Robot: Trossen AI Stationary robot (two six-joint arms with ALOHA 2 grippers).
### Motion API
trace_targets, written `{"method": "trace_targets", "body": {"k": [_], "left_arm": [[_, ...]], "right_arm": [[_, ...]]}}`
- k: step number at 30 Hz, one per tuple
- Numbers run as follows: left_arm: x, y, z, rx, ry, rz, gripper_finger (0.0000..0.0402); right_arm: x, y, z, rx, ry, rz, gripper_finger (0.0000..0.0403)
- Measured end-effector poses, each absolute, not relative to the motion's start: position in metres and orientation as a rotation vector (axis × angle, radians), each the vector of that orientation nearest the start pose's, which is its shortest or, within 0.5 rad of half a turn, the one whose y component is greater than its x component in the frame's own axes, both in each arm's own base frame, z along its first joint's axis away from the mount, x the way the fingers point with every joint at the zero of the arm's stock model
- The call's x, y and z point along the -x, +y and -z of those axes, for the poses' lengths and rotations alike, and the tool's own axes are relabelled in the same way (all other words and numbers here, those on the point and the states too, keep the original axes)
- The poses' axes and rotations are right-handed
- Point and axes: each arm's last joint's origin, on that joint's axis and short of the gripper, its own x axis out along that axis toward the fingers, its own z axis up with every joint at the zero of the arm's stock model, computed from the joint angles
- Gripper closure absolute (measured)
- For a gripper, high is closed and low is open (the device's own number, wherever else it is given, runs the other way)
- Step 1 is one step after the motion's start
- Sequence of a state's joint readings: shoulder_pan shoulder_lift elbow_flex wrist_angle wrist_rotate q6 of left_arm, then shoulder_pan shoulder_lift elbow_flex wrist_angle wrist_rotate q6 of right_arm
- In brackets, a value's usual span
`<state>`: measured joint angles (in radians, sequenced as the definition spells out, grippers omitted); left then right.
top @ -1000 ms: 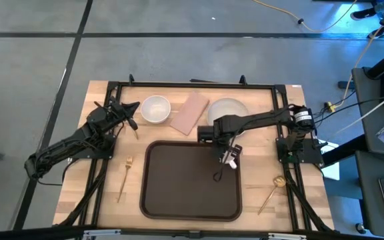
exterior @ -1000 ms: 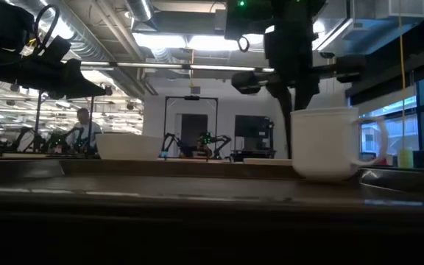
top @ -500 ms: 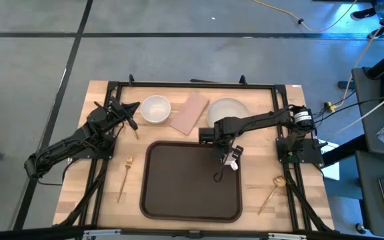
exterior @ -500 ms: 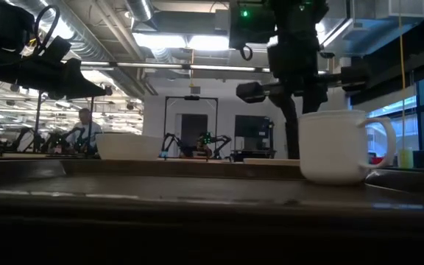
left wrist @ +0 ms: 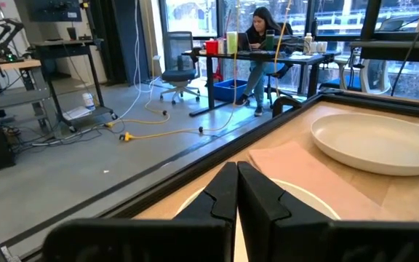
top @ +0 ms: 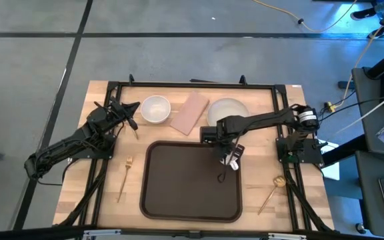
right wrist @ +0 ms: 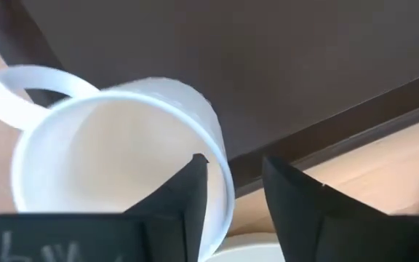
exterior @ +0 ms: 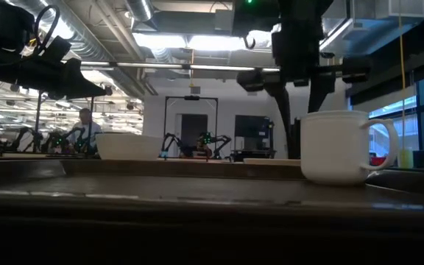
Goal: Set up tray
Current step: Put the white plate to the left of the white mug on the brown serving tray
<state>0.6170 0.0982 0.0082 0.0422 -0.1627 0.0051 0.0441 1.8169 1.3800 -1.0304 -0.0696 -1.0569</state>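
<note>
Where tray point(top: 185, 183) rests — wooden table point(top: 105, 133)

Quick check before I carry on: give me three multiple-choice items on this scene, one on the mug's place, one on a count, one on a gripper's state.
1. The mug stands: A in a corner of the tray; B at the tray's middle; C off the tray.
2. Gold cutlery pieces beside the tray: A none; B two; C four.
3. The right gripper is: A shut on the mug; B open; C out of view.
Answers: A, it sits by the rim's corner; B, a fork and a spoon; B, its fingers stand apart, either side of the mug's wall.
</note>
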Motion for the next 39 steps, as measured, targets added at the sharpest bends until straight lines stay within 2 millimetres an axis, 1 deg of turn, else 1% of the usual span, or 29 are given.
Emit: {"method": "trace_targets", "body": {"k": [2, 5, 7, 9, 11, 13, 15, 17, 19, 22, 24, 27, 30, 32, 35, 37, 39], "left_arm": [[-0.081, 0.063, -0.162, 0.006, 0.050, -0.779, 0.0397], [-0.081, 0.063, -0.163, 0.006, 0.050, -0.779, 0.0398], [-0.081, 0.063, -0.162, 0.006, 0.050, -0.779, 0.0397], [-0.081, 0.063, -0.163, 0.006, 0.050, -0.779, 0.0398], [-0.081, 0.063, -0.162, 0.006, 0.050, -0.779, 0.0397], [-0.081, 0.063, -0.163, 0.006, 0.050, -0.779, 0.0398], [-0.081, 0.063, -0.163, 0.006, 0.050, -0.779, 0.0398], [-0.081, 0.063, -0.162, 0.007, 0.050, -0.779, 0.0398], [-0.081, 0.063, -0.162, 0.007, 0.050, -0.779, 0.0398], [-0.081, 0.063, -0.162, 0.007, 0.050, -0.779, 0.0398], [-0.081, 0.063, -0.163, 0.007, 0.049, -0.779, 0.0398], [-0.081, 0.063, -0.162, 0.007, 0.049, -0.779, 0.0398], [-0.081, 0.063, -0.162, 0.034, 0.040, -0.780, 0.0397], [-0.081, 0.064, -0.162, 0.069, 0.031, -0.781, 0.0398], [-0.081, 0.064, -0.162, 0.121, 0.008, -0.781, 0.0397], [-0.081, 0.064, -0.162, 0.145, -0.002, -0.782, 0.0398], [-0.081, 0.064, -0.162, 0.150, -0.004, -0.782, 0.0398]], "right_arm": [[-0.339, 0.019, -0.219, 0.841, 1.257, -0.850, 0.0260], [-0.336, 0.020, -0.219, 0.831, 1.280, -0.861, 0.0253], [-0.333, 0.019, -0.220, 0.833, 1.322, -0.864, 0.0250], [-0.330, 0.017, -0.222, 0.857, 1.386, -0.821, 0.0249], [-0.327, 0.015, -0.229, 0.879, 1.454, -0.764, 0.0249], [-0.330, 0.014, -0.242, 0.862, 1.440, -0.684, 0.0249], [-0.332, 0.013, -0.257, 0.808, 1.402, -0.631, 0.0249], [-0.335, 0.011, -0.276, 0.746, 1.331, -0.587, 0.0249], [-0.337, 0.009, -0.297, 0.660, 1.274, -0.507, 0.0249], [-0.339, -0.004, -0.329, 0.405, 1.209, -0.264, 0.0249], [-0.334, -0.016, -0.346, 0.198, 1.190, -0.134, 0.0249], [-0.319, -0.032, -0.365, -0.039, 1.162, -0.041, 0.0249], [-0.295, -0.039, -0.377, -0.131, 1.154, -0.005, 0.0249], [-0.275, -0.045, -0.382, -0.177, 1.155, 0.084, 0.0249], [-0.244, -0.065, -0.388, -0.347, 1.084, 0.372, 0.0249], [-0.225, -0.076, -0.385, -0.495, 1.004, 0.610, 0.0249], [-0.211, -0.082, -0.379, -0.607, 0.916, 0.787, 0.0249]]}}
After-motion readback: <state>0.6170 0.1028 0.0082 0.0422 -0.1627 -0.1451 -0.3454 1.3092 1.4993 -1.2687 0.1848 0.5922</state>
